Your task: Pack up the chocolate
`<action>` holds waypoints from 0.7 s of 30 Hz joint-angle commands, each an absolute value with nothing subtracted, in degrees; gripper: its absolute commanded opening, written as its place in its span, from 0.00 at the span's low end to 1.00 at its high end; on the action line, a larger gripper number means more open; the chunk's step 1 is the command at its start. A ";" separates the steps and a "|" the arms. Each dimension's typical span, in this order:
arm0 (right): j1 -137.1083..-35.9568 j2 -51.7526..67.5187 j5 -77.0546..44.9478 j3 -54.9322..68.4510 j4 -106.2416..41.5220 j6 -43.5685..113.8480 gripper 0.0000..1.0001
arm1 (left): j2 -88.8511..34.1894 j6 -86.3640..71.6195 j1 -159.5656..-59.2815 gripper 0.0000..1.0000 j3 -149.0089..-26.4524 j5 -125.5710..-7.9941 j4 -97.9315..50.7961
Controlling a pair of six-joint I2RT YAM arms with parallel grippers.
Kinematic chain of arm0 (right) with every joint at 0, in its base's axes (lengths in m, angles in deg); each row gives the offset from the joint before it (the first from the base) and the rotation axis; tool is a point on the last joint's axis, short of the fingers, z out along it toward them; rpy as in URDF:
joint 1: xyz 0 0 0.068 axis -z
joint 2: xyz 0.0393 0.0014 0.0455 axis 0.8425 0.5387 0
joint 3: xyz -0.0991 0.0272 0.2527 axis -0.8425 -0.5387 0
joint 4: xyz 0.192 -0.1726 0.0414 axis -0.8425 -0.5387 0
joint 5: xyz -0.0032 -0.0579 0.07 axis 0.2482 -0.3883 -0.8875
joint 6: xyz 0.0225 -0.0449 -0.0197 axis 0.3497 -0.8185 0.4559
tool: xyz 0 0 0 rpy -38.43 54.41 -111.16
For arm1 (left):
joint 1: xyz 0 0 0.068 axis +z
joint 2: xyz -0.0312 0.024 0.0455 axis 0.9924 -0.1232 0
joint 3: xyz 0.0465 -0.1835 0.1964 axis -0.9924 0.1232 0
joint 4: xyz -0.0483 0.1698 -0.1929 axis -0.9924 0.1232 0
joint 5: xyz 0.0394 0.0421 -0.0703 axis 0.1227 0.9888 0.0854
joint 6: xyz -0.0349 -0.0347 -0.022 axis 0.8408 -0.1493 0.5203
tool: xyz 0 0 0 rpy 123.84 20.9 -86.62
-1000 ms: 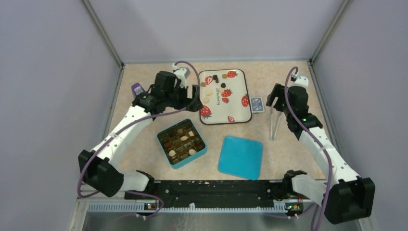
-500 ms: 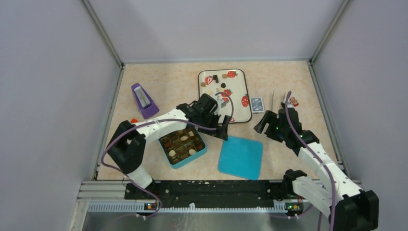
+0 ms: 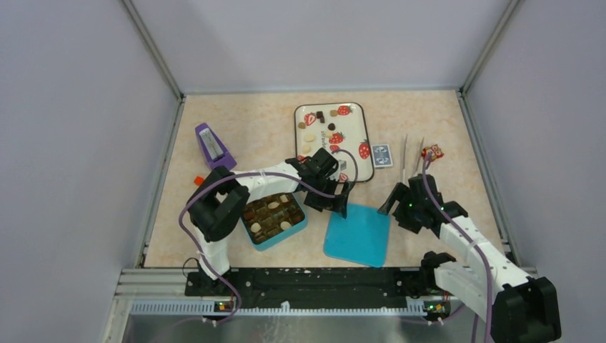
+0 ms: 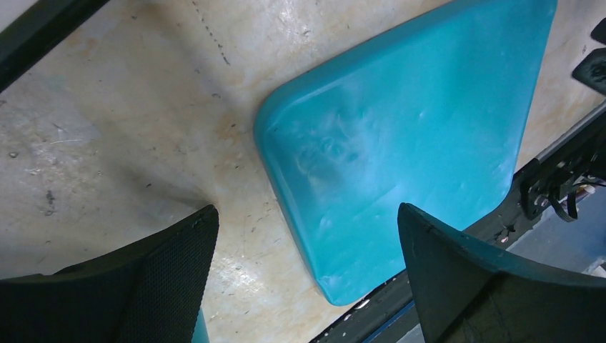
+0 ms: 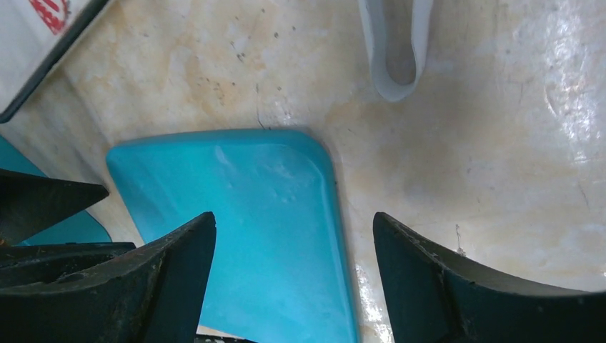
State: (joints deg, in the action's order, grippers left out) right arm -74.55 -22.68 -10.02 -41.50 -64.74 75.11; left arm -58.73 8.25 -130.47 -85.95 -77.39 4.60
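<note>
The teal box [image 3: 270,214] holds several brown and cream chocolate pieces [image 3: 271,212]. A few more chocolate pieces [image 3: 309,136] lie on the strawberry tray [image 3: 357,118]. The teal lid [image 3: 357,233] lies flat right of the box; it also shows in the left wrist view [image 4: 407,136] and the right wrist view [image 5: 243,229]. My left gripper [image 3: 338,203] is open and empty, low over the lid's left edge. My right gripper [image 3: 397,207] is open and empty, over the lid's right far corner.
A purple wedge-shaped object [image 3: 213,148] stands at the left. A small blue card pack [image 3: 381,155], white tweezers [image 3: 409,158] and an orange owl figure [image 3: 431,151] lie right of the tray. The black rail [image 3: 307,280] runs along the near edge.
My left gripper swung from beside the tray to the lid's left edge. My right gripper came down from the tweezers to the lid's right side.
</note>
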 commanded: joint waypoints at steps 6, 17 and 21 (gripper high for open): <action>-74.85 -23.16 -16.66 -46.35 -62.65 78.98 0.79 | -62.17 8.78 -131.09 0.99 -89.56 -79.34 2.86; -74.89 -21.96 -24.35 -49.69 -52.63 85.85 0.78 | -62.81 8.13 -130.97 0.99 -93.10 -89.69 -1.85; -74.83 -20.86 -24.79 -49.84 -50.96 86.48 0.78 | -61.39 8.92 -129.36 0.99 -94.81 -95.02 -3.12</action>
State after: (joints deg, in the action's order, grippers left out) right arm -74.49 -22.26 -21.38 -48.65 -56.85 83.63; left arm -63.10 8.14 -129.69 -90.96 -84.69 2.48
